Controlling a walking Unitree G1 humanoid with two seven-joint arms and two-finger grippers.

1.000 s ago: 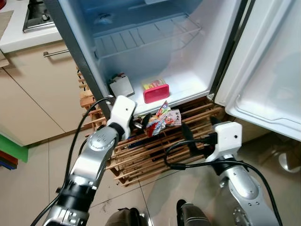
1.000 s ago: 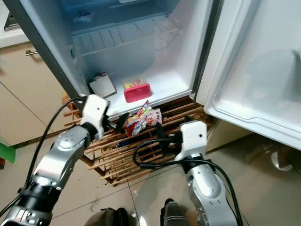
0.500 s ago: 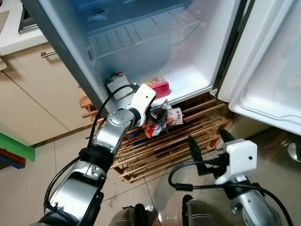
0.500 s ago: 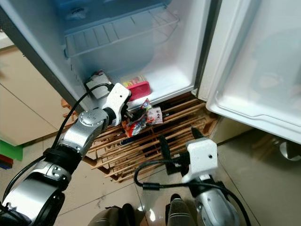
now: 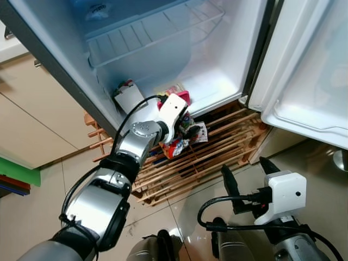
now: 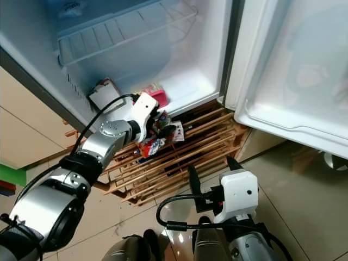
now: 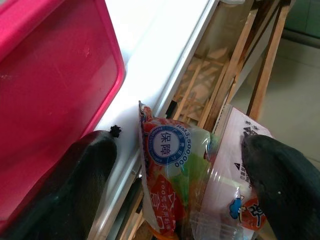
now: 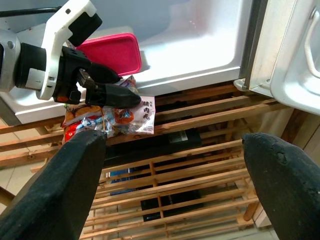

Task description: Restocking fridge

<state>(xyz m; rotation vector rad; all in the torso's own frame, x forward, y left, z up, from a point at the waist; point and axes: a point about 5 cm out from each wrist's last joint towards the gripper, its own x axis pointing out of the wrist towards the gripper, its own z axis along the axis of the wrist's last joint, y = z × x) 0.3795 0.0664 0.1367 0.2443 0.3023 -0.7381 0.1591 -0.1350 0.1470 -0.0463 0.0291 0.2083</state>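
The left tool (image 5: 187,126) is open around the snack packet (image 5: 184,140) at the fridge floor (image 5: 217,89) lip, beside the pink box (image 7: 50,75). It should close, lift clear of the lip, then push inward. The right tool (image 5: 247,182) hangs open, idle.

1. An open fridge (image 6: 179,60) takes up the upper part of the view, its white door (image 6: 293,81) swung out to the right.
2. A wire shelf (image 6: 119,30) spans the fridge's upper interior.
3. A pink box (image 6: 159,97) sits near the front edge of the fridge floor, with a grey-and-white carton (image 6: 104,93) near the floor's left front corner.
4. The left gripper (image 6: 163,126) reaches to that front edge, open around a colourful snack packet (image 6: 157,138) that lies just below the edge.
5. A wooden slatted rack (image 6: 185,157) lies under the fridge, on a tiled floor (image 6: 304,196).
6. The right gripper (image 6: 212,174) hovers over the floor at the rack's near edge, its fingers spread apart.
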